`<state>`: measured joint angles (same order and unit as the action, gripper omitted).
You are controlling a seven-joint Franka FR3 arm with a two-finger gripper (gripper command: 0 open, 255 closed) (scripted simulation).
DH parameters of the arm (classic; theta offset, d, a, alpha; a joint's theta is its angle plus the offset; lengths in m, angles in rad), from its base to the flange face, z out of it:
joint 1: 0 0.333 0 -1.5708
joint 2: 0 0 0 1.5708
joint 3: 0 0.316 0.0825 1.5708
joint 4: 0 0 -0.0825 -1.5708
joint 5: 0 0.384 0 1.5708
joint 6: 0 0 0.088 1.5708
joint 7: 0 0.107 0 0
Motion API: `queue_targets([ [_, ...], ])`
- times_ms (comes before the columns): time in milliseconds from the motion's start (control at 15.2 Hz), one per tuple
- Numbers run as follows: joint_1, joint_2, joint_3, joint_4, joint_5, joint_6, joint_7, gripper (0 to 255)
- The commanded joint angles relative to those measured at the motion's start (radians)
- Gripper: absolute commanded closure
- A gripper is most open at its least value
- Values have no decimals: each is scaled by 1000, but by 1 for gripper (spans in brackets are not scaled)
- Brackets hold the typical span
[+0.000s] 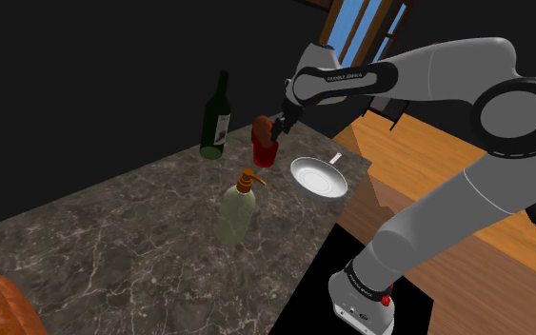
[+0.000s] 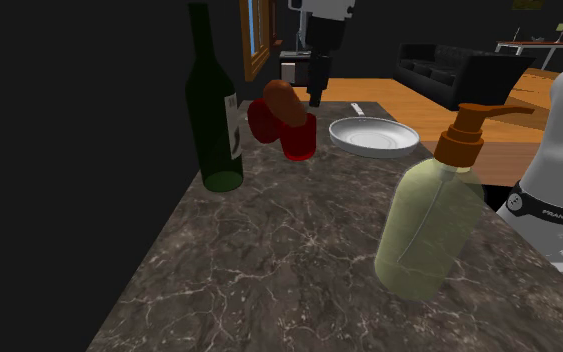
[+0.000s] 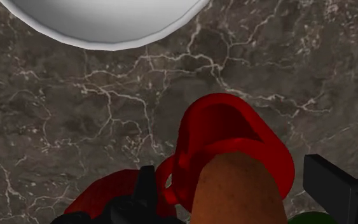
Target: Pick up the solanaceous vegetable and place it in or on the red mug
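Observation:
A brown, potato-like vegetable [image 1: 261, 127] [image 2: 283, 98] [image 3: 236, 189] stands on end in the red mug [image 1: 266, 154] [image 2: 301, 140] [image 3: 225, 124], its top sticking out above the rim. The mug sits on the dark marble counter [image 1: 142, 219], between the bottle and the pan. My black gripper [image 1: 281, 121] [image 2: 317, 88] [image 3: 231, 183] hovers just above the mug, open. One finger stands on each side of the vegetable, with a gap between each finger and its skin. The mug's handle [image 3: 168, 178] faces the finger [image 3: 144, 191] nearest it.
A dark green wine bottle [image 1: 216, 116] [image 2: 212, 100] stands to the left of the mug. A white pan [image 1: 319, 177] [image 2: 373, 135] [image 3: 107, 22] lies beside it near the counter's edge. A pale soap dispenser with an orange pump [image 1: 237, 205] [image 2: 434, 215] stands nearer the middle.

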<state>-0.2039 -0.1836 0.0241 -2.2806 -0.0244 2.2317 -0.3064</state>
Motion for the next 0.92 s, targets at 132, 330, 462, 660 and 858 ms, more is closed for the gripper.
queue_targets([
  [132,1,-16,1,18,1,-35,1,0],
  [330,2,-57,2,71,4,-129,0,0],
  [462,2,-57,2,71,4,-129,0,0],
  [660,2,-57,2,71,4,-129,0,0],
  [858,2,-57,2,71,4,-129,0,0],
])
